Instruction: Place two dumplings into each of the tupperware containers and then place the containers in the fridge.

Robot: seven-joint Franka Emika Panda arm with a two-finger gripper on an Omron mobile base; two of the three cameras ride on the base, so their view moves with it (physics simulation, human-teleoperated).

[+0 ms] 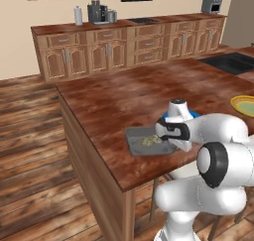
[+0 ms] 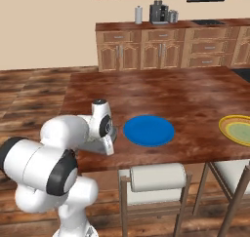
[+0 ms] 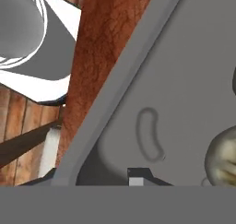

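Wooden counter [image 1: 114, 101] carries the dark grey container [image 1: 136, 145] near its front edge, dumplings [image 1: 149, 141] inside. End effector [image 1: 171, 145] appears open around its rim; a shallow hold could slip, tipping dumplings out.

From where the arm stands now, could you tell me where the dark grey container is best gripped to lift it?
Grip the dark grey container by its flared rim, coming from above with one finger inside the wall and one outside. The tub is shallow and lies flat on the counter, so the raised rim is the only edge to pinch. Dumplings lie inside, so keep it level.
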